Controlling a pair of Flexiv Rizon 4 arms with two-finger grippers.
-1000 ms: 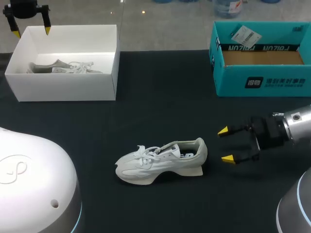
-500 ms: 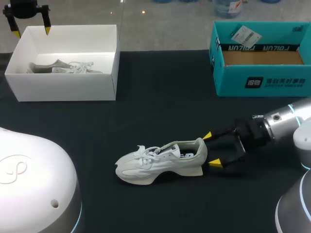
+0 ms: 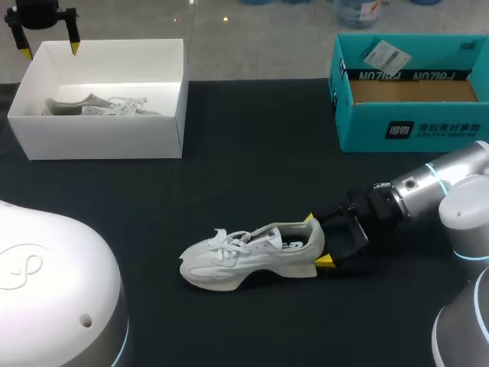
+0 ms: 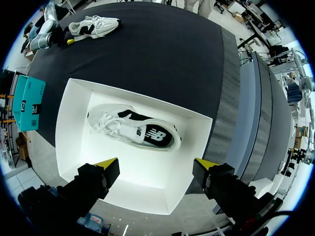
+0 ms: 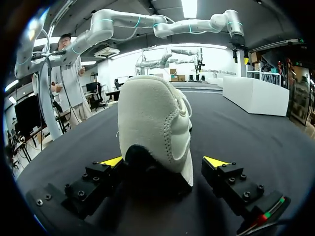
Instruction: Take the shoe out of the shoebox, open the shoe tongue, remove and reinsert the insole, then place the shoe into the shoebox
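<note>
White shoebox (image 4: 74, 128) holds boxed shoe (image 4: 133, 129), below left gripper (image 4: 156, 162), jaws wide. Teal box (image 3: 412, 126), tag (image 3: 388, 55) at its rim. Loose shoe (image 3: 244, 256) on table (image 3: 252, 153), heel between right gripper (image 3: 317, 240) jaws, wide, unclamped.

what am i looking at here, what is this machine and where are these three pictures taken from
These are two robot arms working at a black table. One picture looks down from a fixed camera above and behind the robot. The two round pictures come from cameras on each arm's wrist, looking out along its fingers.

On the table lie a pale shoe, a white box with a second shoe inside, and a teal box.

The right gripper has its open yellow-tipped fingers on either side of the pale shoe's heel, not clamped on it. The left gripper hangs open above the white box. Nothing is held.
</note>
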